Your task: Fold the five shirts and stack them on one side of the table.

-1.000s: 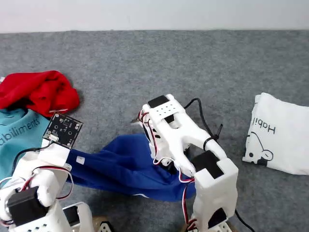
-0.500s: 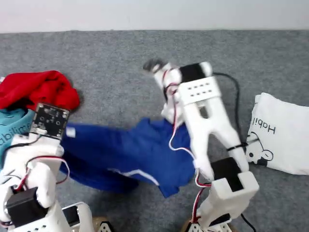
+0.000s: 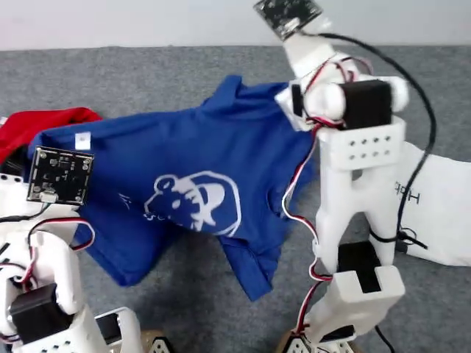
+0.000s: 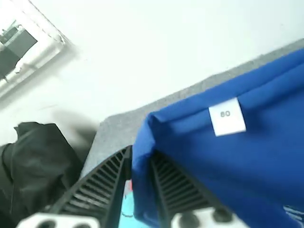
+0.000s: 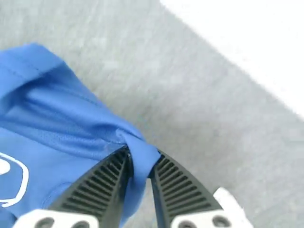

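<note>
A blue shirt [image 3: 191, 169] with a white animal print hangs stretched between my two arms, lifted off the grey table [image 3: 147, 81]. My left gripper [image 4: 140, 154] is shut on one top edge of the blue shirt [image 4: 247, 156], near its white size tag [image 4: 227, 116]. My right gripper [image 5: 141, 154] is shut on a bunched fold of the blue shirt [image 5: 57, 128] at the other top corner. The right arm [image 3: 360, 147] stands tall at the far right of the shirt; the left arm [image 3: 51, 250] is at the near left. A red shirt [image 3: 29, 126] lies crumpled behind the blue one.
A folded white shirt [image 3: 441, 213] with dark print lies at the right side of the table. The table's far edge meets a white wall [image 3: 147, 22]. Bare grey table shows beyond the blue shirt and in the near middle.
Both arms rose and pulled apart, the right one swinging far back. The blue shirt went from a crumpled heap on the table to hanging spread out with its print showing.
</note>
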`<state>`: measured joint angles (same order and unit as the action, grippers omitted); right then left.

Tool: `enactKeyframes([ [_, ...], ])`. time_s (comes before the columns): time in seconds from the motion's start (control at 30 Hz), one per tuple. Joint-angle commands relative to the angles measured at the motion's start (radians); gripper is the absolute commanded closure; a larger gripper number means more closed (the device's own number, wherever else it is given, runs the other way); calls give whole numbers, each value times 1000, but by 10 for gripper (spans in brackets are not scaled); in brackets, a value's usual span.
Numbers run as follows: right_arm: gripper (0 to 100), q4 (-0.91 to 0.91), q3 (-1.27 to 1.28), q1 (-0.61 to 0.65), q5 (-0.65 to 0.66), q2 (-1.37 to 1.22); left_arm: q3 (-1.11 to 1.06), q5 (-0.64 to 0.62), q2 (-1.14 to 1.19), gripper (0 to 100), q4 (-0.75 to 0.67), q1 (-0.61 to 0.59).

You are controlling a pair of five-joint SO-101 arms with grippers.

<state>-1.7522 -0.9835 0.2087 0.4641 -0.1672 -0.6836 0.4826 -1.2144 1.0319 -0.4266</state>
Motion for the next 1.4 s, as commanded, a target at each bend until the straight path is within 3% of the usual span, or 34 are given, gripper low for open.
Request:
enactKeyframes([
  [0.0,988,-27,-144,-24,3,71,81,-9,-5,986,-84,6],
  [0.23,989,87,-382,-24,12,73,107,-6,-5,986,-292,6],
  [0.43,989,150,-482,-24,37,74,156,-6,-2,986,-348,25],
  [0.8,989,156,-623,-48,236,74,318,-9,167,986,-264,178],
  [1.1,989,303,-540,-260,158,73,553,-199,470,986,-203,261],
  [1.37,989,429,-537,-283,152,82,704,-236,605,986,-66,331],
])
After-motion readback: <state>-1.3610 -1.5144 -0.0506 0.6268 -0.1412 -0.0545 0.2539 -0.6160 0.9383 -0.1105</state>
